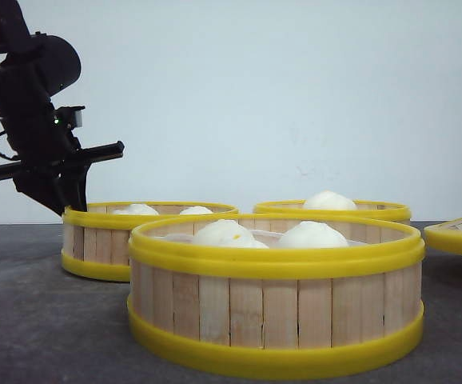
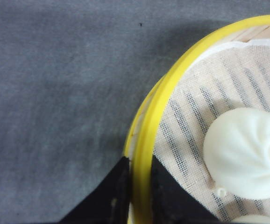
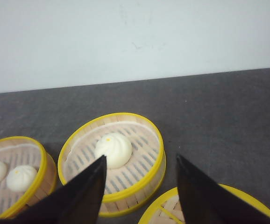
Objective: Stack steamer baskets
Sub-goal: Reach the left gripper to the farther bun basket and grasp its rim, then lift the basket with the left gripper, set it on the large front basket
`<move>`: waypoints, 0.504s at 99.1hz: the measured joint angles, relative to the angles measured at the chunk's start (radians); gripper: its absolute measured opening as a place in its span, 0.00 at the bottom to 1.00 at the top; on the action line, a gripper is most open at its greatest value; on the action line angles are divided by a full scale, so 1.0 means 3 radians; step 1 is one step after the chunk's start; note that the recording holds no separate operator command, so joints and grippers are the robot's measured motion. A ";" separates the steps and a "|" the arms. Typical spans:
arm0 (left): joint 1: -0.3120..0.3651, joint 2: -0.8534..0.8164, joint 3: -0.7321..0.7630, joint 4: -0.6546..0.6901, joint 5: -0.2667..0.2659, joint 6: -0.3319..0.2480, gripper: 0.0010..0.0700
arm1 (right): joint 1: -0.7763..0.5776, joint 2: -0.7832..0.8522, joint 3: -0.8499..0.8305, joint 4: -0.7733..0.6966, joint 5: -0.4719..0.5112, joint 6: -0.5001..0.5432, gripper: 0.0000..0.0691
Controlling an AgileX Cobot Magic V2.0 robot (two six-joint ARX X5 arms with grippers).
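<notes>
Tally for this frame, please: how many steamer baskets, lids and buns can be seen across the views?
Steamer baskets: 3 (near, left, far)
Lids: 1, far right, partly out of frame
Buns visible: 7 (near 3, left 3, far 1)
Total: 11

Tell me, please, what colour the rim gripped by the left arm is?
Glossy yellow; the steamer basket rim shows best in the left wrist view, between the left gripper fingers.

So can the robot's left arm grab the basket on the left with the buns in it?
Probably yes. The left gripper already has one finger on each side of that steamer basket's yellow rim, and nothing sits in between.
</notes>
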 joint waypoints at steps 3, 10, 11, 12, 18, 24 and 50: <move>0.0009 0.0000 0.0042 -0.0024 0.0003 0.0001 0.03 | 0.0000 0.0000 0.0000 0.0000 0.0000 0.0000 0.41; 0.0037 -0.0024 0.0121 -0.0045 0.0071 -0.0003 0.03 | 0.0000 0.0001 0.0000 -0.0003 0.0000 0.0000 0.41; 0.0045 -0.0033 0.0127 -0.0045 0.0085 -0.0006 0.03 | 0.0000 0.0001 0.0000 -0.0003 -0.0001 0.0000 0.41; 0.0051 -0.0043 0.0134 -0.0047 0.0093 -0.0006 0.03 | 0.0000 0.0001 0.0000 -0.0003 -0.0001 0.0000 0.41; 0.0112 -0.0141 0.0169 -0.0093 0.0161 -0.0024 0.03 | 0.0000 0.0003 0.0000 -0.0009 -0.0001 0.0000 0.41; 0.0182 -0.0312 0.0206 -0.0186 0.0242 -0.0023 0.03 | 0.0000 0.0003 0.0000 -0.0029 -0.0001 0.0000 0.41; 0.0296 -0.1411 0.0362 -0.0763 0.0692 0.0219 0.03 | 0.0000 0.0003 0.0000 -0.0071 -0.0004 0.0000 0.41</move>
